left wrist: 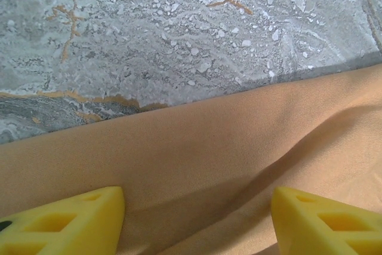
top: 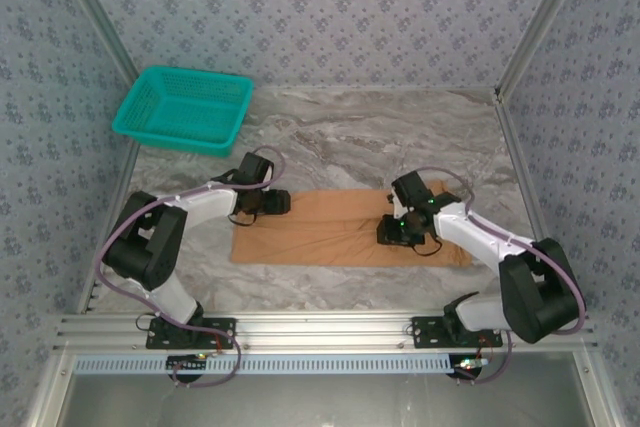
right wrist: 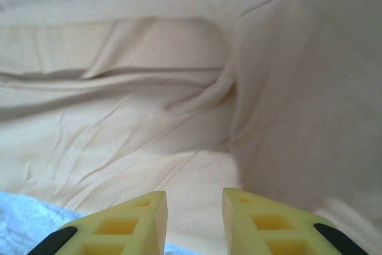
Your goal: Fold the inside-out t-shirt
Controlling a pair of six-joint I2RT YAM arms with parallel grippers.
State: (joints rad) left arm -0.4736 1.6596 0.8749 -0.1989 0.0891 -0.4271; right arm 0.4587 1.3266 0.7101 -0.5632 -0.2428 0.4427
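The inside-out t-shirt [top: 340,227] lies on the marble table as a long orange-tan strip, folded lengthwise. My left gripper [top: 276,203] sits low over its far left corner. In the left wrist view it [left wrist: 197,207] stands open, yellow fingers wide apart above the t-shirt [left wrist: 209,147] near its far edge. My right gripper [top: 396,232] moves just above the strip's right part. In the right wrist view it [right wrist: 194,198] shows a narrow gap between the fingers, with wrinkled t-shirt [right wrist: 149,117] cloth and its edge lying in that gap.
A teal mesh basket [top: 185,107] stands at the table's far left corner. Bare marble table [top: 380,137] lies beyond the strip and in front of it. Metal frame posts and patterned walls close in both sides.
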